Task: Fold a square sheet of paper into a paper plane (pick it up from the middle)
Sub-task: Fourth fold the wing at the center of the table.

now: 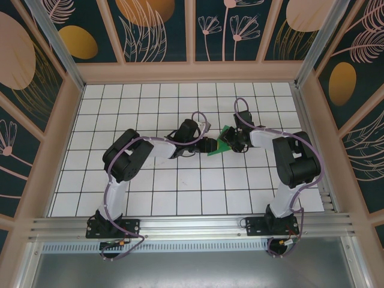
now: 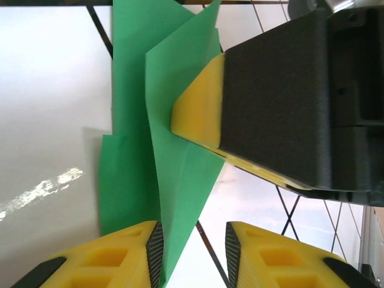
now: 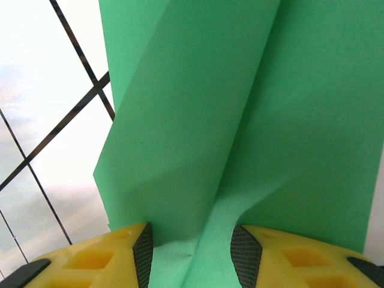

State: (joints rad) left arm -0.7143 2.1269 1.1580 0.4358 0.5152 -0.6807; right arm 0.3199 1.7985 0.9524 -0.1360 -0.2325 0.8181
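White gridded table [image 1: 180,192], green paper [image 1: 223,142]

Two robot arms reach inward over the table and meet at the green folded paper [image 1: 223,140] near its middle. The left gripper [image 1: 209,144] comes at the paper from the left, its arm bent at the elbow and stretched low; its yellow fingers [image 2: 135,252] stand apart with a paper edge between them. The right gripper [image 1: 236,142] meets the paper from the right, its fingers [image 3: 108,255] parted around a raised fold.
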